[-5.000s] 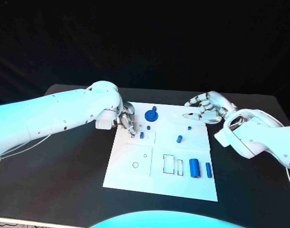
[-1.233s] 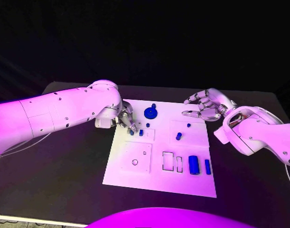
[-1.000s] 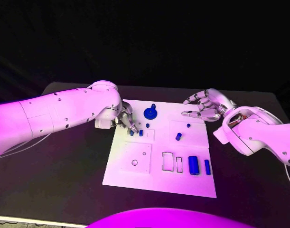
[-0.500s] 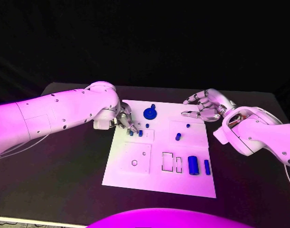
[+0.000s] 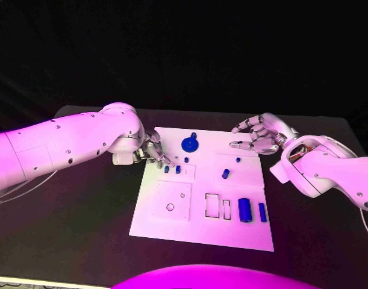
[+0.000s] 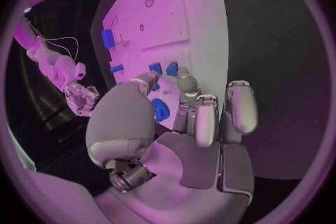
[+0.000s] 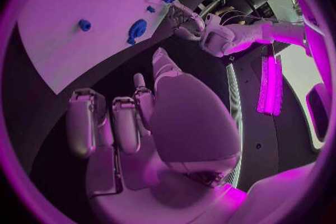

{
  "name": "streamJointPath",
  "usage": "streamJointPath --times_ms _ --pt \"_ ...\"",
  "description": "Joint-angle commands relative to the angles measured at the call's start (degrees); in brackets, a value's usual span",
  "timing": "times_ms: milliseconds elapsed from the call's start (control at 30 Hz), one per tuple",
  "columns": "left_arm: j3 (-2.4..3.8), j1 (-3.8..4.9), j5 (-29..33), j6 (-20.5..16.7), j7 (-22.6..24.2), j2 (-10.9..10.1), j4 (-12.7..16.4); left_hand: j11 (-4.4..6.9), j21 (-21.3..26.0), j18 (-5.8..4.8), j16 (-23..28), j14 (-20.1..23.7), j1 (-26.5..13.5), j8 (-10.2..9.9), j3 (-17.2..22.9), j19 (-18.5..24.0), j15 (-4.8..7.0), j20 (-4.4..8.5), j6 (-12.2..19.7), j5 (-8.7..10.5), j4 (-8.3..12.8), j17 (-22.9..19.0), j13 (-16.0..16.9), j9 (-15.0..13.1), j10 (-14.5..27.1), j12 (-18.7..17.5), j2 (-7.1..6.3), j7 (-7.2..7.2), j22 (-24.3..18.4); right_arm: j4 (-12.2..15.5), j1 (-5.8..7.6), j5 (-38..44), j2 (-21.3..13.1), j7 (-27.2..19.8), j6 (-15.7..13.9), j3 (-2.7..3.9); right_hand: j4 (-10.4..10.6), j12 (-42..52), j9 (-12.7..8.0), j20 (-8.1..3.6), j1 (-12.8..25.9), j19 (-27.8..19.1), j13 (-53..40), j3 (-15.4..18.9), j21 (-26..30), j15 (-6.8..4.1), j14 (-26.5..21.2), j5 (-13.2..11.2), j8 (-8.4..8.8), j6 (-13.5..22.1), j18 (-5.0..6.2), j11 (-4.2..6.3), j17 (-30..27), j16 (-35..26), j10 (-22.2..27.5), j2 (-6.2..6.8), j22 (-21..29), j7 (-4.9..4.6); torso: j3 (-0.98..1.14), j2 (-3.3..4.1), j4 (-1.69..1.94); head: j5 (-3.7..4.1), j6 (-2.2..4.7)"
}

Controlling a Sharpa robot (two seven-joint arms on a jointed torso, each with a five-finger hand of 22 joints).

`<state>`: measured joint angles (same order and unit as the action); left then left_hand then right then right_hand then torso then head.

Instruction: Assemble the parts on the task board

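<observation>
Two silver hands sit at the far end of the flat white task board on the black worktop in the head view. The left hand is at the board's left edge, right beside two tiny blue pegs; can't tell if it's holding anything here. The right hand hovers by the far right corner, fingers curled but apart, nothing in it. A round blue disc part lies between them, and a chunky blue cylinder lies near the front.

Left wrist view: smooth metal fingers spread loosely over the board, blue pegs just past the fingertips, nothing pinched.

Right wrist view: the hand is empty, the board well apart from it.
</observation>
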<state>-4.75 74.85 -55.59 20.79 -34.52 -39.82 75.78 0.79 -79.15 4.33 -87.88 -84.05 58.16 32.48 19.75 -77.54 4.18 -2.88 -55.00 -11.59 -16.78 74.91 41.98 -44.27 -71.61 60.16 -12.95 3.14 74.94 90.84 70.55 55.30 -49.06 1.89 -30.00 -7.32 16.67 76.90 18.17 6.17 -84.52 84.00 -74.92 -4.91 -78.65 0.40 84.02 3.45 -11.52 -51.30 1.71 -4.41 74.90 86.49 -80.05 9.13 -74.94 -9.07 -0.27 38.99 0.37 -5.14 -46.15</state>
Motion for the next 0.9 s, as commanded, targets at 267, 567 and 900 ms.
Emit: streamJointPath --times_ms 267,567,900 --pt "0.87 0.01 8.95 -14.1 11.11 -3.09 2.08 -2.77 8.27 2.19 6.69 0.2 5.05 -2.97 -12.52 8.92 -2.71 -1.9 7.03 6.58 -0.07 0.03 -9.39 1.61 9.07 -5.38 5.4 3.03 -8.73 -0.12 -0.06 0.54 -0.17 -0.93 -0.21 0.01 -0.18 -0.44 -0.1 -0.3 0.38 0.99 -5.09 0.21 0.54 -0.44 3.96 0.01 -0.22 0.31 0.95 0.12 7.68 -0.42 0.47 -0.11 -8.36 -0.04 0.0 -0.01 -0.02 0.22 0.39" --pt "0.81 -1.28 5.34 -32.58 32.69 -4.9 6.09 -7.45 31.96 6.11 29.87 22.92 27.08 -5.39 -5.67 26.26 -7.13 -5.91 16.8 5.79 0.12 -31.69 -20.21 10.3 26.38 -17.51 3.86 7.28 -30.03 -0.24 -0.07 0.13 -0.49 -1.85 -1.42 0.0 -0.32 -5.61 -0.07 -0.4 -0.02 -0.8 -1.1 -0.15 4.98 -0.57 3.13 0.02 -0.65 0.15 1.86 0.28 5.15 -2.05 4.19 -0.42 -5.9 0.11 -0.04 0.0 -0.04 0.65 1.03" --pt "0.46 -4.68 -11.12 -37.7 40.45 -4.12 7.82 -7.38 31.81 6.15 26.14 23.37 29.7 -6.22 6.31 25.56 -7.0 -5.82 12.13 5.97 0.9 -34.33 -27.55 18.37 24.87 -21.64 -2.07 6.19 -29.32 -0.25 -0.08 -0.74 -0.62 -3.31 -2.61 -0.01 -0.42 -13.17 0.02 -0.63 -0.83 -3.5 5.34 -0.86 12.71 -0.8 1.58 0.02 -1.61 -0.06 3.2 0.52 0.89 -5.47 8.74 -0.46 -1.56 0.33 0.0 0.04 -0.05 1.11 1.38"
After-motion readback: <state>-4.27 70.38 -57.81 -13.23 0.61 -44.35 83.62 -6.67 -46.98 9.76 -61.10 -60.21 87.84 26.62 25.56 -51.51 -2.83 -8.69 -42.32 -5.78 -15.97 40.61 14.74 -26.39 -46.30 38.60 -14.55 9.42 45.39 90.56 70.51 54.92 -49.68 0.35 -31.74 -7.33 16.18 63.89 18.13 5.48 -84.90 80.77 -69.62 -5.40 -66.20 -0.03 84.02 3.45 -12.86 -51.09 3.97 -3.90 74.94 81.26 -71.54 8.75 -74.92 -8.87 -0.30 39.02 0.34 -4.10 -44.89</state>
